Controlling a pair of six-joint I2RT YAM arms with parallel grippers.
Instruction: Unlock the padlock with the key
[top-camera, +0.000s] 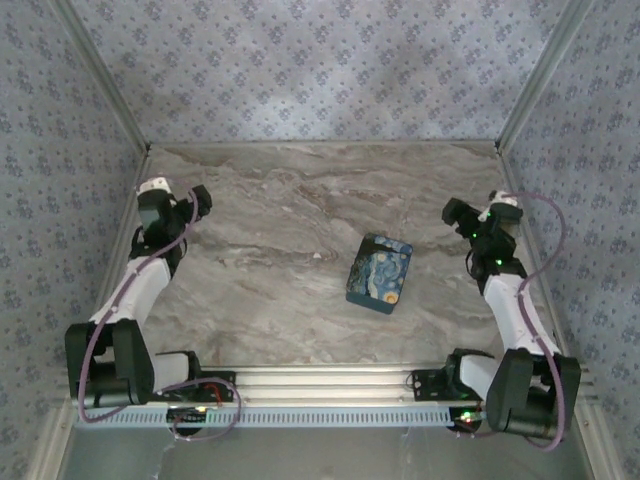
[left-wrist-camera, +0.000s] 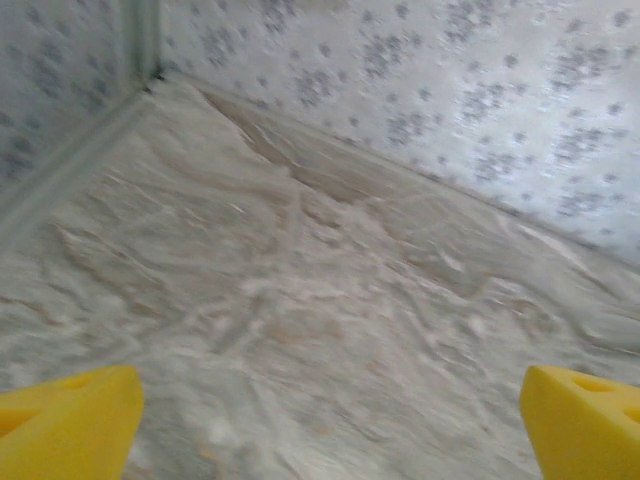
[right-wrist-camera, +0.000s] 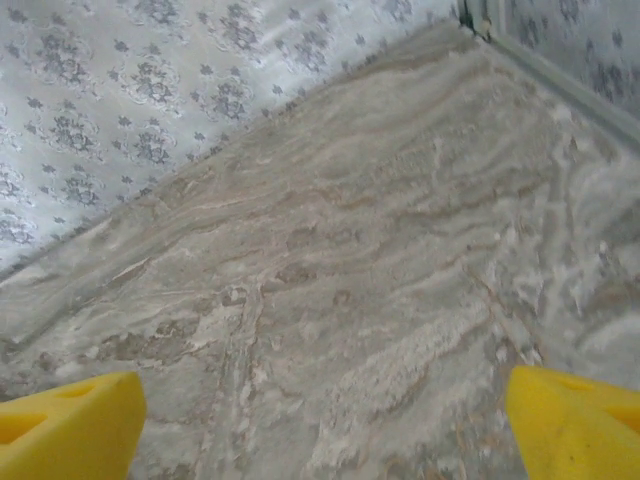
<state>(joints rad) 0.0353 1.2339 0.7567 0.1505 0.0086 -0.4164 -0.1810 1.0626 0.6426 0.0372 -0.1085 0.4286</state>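
top external: blue swirl-print box (top-camera: 380, 273) lies flat on the marbled worktop (top-camera: 270, 220), right of centre, well apart from both arms; left jaws far left, right jaws far right | left wrist: left jaws spread wide, yellow fingertips (left-wrist-camera: 65, 425) over worktop, holding nothing | right wrist: right jaws spread wide, fingertips (right-wrist-camera: 570, 420) likewise, holding nothing

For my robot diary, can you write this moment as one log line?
left hand: open, empty | right hand: open, empty | blue box: lying on table, untouched
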